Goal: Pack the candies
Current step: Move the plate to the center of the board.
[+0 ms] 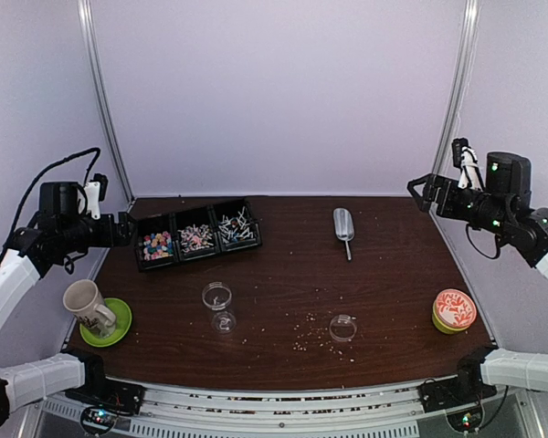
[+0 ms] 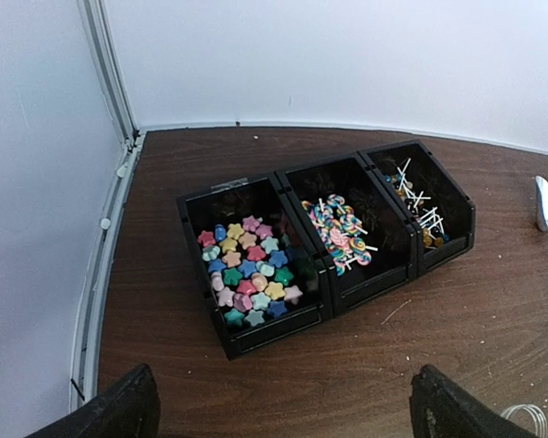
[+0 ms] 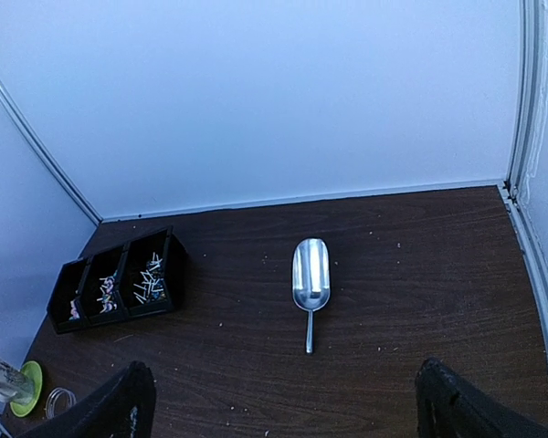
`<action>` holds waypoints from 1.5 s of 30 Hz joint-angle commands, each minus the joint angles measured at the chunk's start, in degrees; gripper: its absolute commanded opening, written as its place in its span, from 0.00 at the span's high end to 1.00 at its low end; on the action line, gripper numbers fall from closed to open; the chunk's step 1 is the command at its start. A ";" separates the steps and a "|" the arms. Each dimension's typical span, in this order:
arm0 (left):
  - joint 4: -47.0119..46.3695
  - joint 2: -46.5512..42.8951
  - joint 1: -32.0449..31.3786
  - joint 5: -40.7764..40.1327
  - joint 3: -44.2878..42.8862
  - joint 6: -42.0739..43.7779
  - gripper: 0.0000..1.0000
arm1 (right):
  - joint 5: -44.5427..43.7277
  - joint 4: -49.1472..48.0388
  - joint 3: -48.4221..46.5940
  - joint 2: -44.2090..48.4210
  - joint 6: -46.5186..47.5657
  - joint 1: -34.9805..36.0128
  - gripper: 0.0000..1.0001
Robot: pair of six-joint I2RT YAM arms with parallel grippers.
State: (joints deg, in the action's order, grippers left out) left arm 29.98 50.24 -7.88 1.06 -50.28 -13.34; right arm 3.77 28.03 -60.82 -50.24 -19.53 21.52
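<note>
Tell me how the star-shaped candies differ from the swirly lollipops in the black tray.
The multicoloured star-shaped candies are stickless, each one colour; the swirly striped lollipops have white sticks. Stars fill the left compartment, lollipops the middle one. Both lie in the black plastic tray.

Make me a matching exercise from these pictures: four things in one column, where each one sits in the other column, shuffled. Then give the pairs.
Things:
1. metal scoop
2. mug
3. star candies
4. clear jar

Places:
A. on the green saucer
B. in the left-end black bin
C. on the bare table, right of the bins
D. on the bare table, in front of the bins, toward the near edge

Pairs: 1-C, 2-A, 3-B, 4-D.
</note>
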 commanded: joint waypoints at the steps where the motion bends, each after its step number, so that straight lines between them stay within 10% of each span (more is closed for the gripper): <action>1: -3.53 -0.93 -0.20 -0.83 0.62 0.36 0.02 | -1.53 -2.40 0.86 0.21 -5.29 0.30 0.01; 45: 0.94 6.45 0.64 -3.24 -0.96 -0.20 0.02 | -5.88 3.44 0.62 -26.36 -4.75 2.34 0.00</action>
State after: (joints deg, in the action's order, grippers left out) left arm 31.46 56.53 -7.60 -2.55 -49.93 -13.37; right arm 0.60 32.71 -57.63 -74.04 -25.36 22.35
